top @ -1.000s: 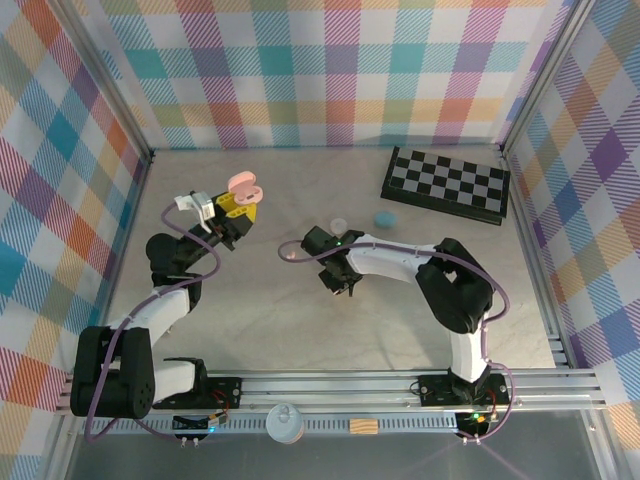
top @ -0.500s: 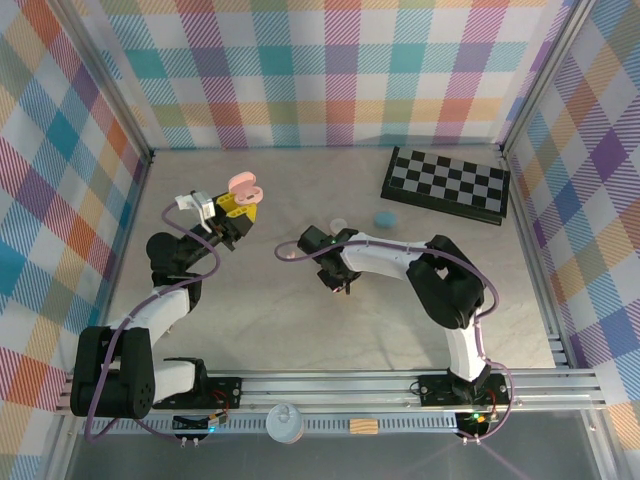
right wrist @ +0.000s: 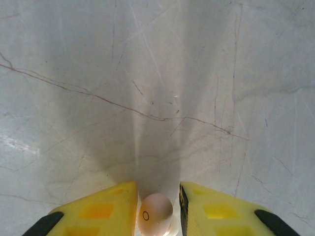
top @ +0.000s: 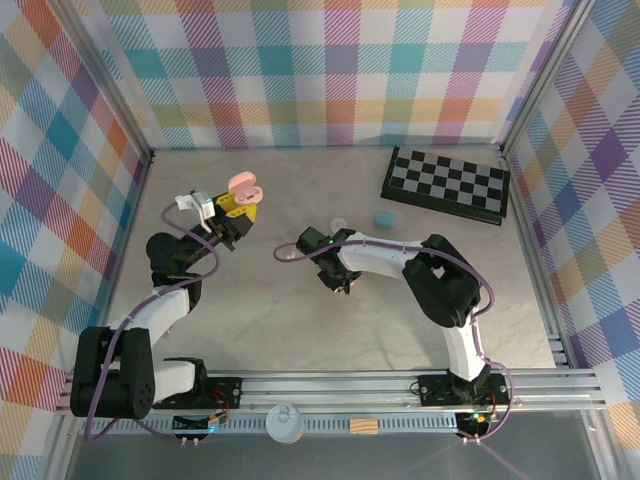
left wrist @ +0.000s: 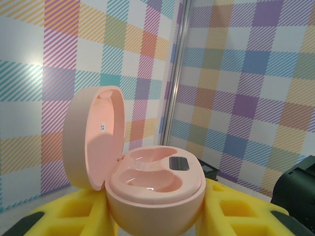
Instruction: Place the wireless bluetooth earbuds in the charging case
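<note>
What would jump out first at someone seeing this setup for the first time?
An open pink charging case, lid up and both sockets empty, sits clamped in the left gripper towards the far left. The right gripper, near the centre, has its part-open fingers around a tiny pale pink earbud. A checkerboard lies at the far right.

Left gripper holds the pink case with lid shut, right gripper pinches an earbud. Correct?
Not quite. The lid is open, standing up off the case, as the left wrist view shows. The left gripper holds the pink case but the right gripper has not yet closed on the earbud between its fingers.
</note>
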